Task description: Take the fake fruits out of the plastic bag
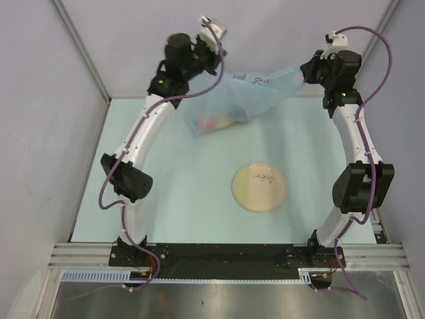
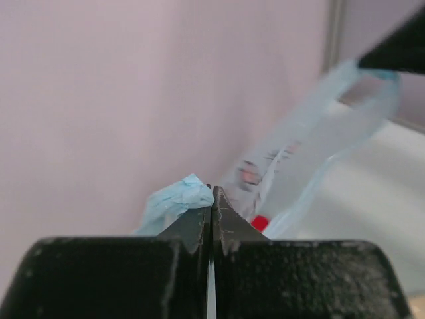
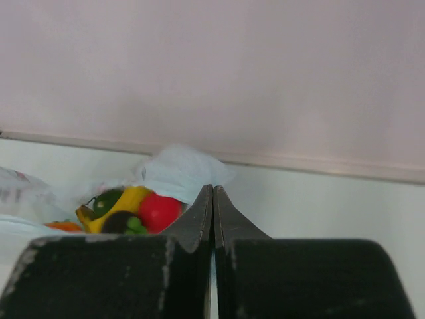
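We see the L gripper (image 2: 212, 194) w/ jaws pressed together, a crumple of the plastic bag (image 1: 229, 103) pinched at the tips. The R gripper (image 3: 212, 194) is likewise closed tight. From the top view the bag's far corner runs right into it, so we read it as clamped on the bag too.

The bag hangs stretched btwn the two grippers at the back of the table (image 1: 179, 199), near the wall (image 1: 133, 40). The L end is held higher, and the bag's fuller end sags down near the L arm toward the tabletop. In the L wrist view a loop handle (image 2: 345, 126) pulls taut up to a dark tip at the top-right corner.

The fake fruits (image 3: 133, 209) are inside the bag, bunched in its low end. In the R wrist view we make out:
- a yellow banana (image 3: 133, 198)
- a red apple (image 3: 159, 211)
- a green one (image 3: 106, 201)
- a dark maroon one (image 3: 119, 222)
- an orange-red one (image 3: 63, 226) at the edge

From above they show only as faint pink and yellow blurs through the blue plastic.

A round tan plate (image 1: 259, 187) sits on the table nearer the arm bases — well apart from the bag.
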### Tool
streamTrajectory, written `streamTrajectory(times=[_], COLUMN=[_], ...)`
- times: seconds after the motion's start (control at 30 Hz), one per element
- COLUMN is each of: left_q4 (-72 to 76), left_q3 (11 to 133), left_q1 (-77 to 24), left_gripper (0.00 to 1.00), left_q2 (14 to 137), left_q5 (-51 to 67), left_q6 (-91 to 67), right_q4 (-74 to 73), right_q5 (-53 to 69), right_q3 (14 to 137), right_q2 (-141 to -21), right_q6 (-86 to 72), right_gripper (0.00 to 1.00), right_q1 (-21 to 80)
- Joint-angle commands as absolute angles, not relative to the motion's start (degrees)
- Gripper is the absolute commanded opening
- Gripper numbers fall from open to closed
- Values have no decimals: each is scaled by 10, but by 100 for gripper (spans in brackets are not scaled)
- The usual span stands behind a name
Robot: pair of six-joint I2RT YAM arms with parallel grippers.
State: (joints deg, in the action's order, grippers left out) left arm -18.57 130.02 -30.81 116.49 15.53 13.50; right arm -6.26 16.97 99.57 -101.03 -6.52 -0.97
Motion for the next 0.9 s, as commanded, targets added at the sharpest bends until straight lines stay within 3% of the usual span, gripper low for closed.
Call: streamTrajectory(times=[0.0,0.1,0.33,0.43,0.5,0.63,0.77,0.87], left_q4=[-215,-232,-231,-228,-213,-174,-145,-161], left_q3=[1349,1278,929,895,912,1060,1227,1375], left_q1=[-301,-294,-293,-287,-268,-215,-192,-191], left_gripper=[0,0,1,0,0,0,0,0], left_q2=[1125,1062,893,896,918,1022,1143,1206], left_q5=[193,206,241,240,234,229,231,254], left_q6=[132,109,48,41,42,9,47,129], right_q4=[-53,-96,-136,-115,-79,-57,-45,-85], right_q5=[189,221,241,232,210,175,124,99], right_q3=[1022,964,831,829,845,965,1166,1395], right_q2=[-948,-905,-831,-848,-887,-1009,-1150,-1279], right_q6=[-24,-33,-26,-27,-21,-26,-5,-2], right_gripper=[0,0,0,0,0,0,0,0], right_q1=[-16,-16,-2,17,32,49,53,47])
